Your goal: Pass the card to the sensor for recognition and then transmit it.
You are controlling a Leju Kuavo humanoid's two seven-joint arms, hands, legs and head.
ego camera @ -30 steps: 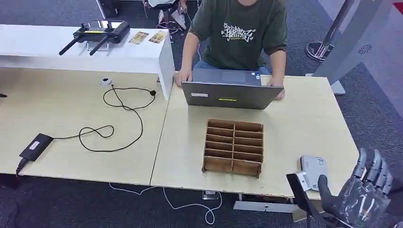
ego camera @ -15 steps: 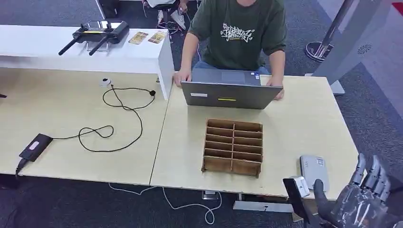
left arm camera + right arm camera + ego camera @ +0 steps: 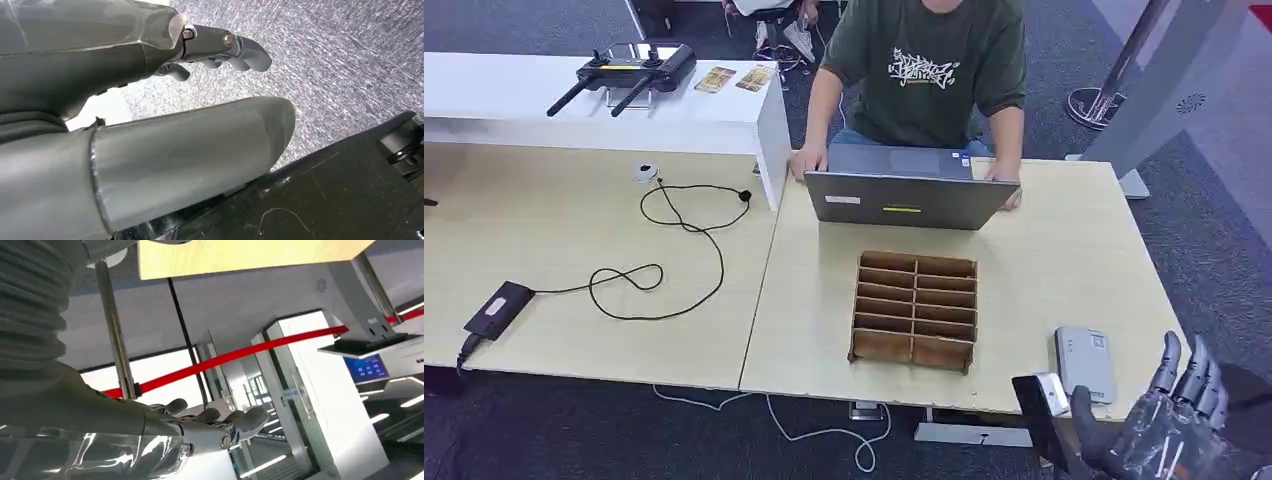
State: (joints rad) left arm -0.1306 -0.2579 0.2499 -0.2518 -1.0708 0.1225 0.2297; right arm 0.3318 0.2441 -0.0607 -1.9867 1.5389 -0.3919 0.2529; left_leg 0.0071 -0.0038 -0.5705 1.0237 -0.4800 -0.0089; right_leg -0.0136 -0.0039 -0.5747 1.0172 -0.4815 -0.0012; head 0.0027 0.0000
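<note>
While the right hand [image 3: 1166,440] hung low beside the table's [image 3: 1064,260] near corner, it was open with nothing between its thumb and fingers. The cards in view lay flat on the white shelf at the back left. The sensor [image 3: 1085,363], a small grey box, lay flat on the table just past the right thumb, up and a bit forward of the hand. So the hand probably still needed to get a card before bringing it to the sensor. The right hand was by far the nearer one. The left hand [image 3: 220,47] hung down over the carpet with its fingers curled in a little and nothing in them. A wooden tray [image 3: 915,310] sat farther off.
</note>
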